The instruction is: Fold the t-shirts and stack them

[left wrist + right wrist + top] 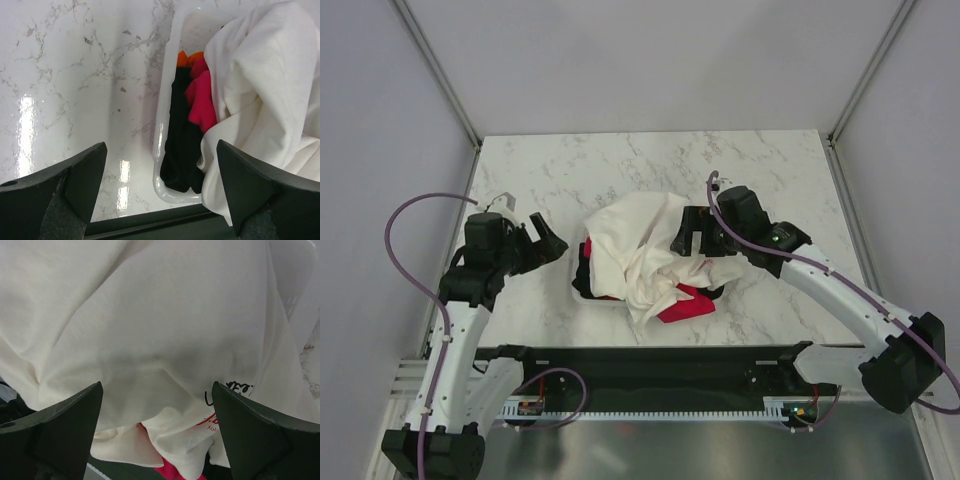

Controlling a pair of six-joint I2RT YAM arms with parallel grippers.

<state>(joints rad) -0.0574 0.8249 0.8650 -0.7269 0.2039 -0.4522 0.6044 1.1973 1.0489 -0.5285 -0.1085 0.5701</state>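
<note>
A large white t-shirt (pixel 638 245) lies crumpled over a white basket (pixel 582 290) in mid table. A red-pink shirt (pixel 686 303) sticks out at its near right; a black shirt (pixel 588 275) shows at the left. My left gripper (pixel 552 245) is open and empty just left of the basket. My right gripper (pixel 688 232) is open over the white shirt's right side, holding nothing. The left wrist view shows the basket rim (pixel 161 145), black shirt (pixel 181 145), red-pink shirt (pixel 202 100), white shirt (pixel 265 95). The right wrist view shows white cloth (pixel 150 325), some print (pixel 225 395).
An orange cloth (pixel 187 57) lies at the basket's far end. The marble table (pixel 570 175) has walls on the left, right and back. A black rail (pixel 650 365) runs along the near edge between the arm bases.
</note>
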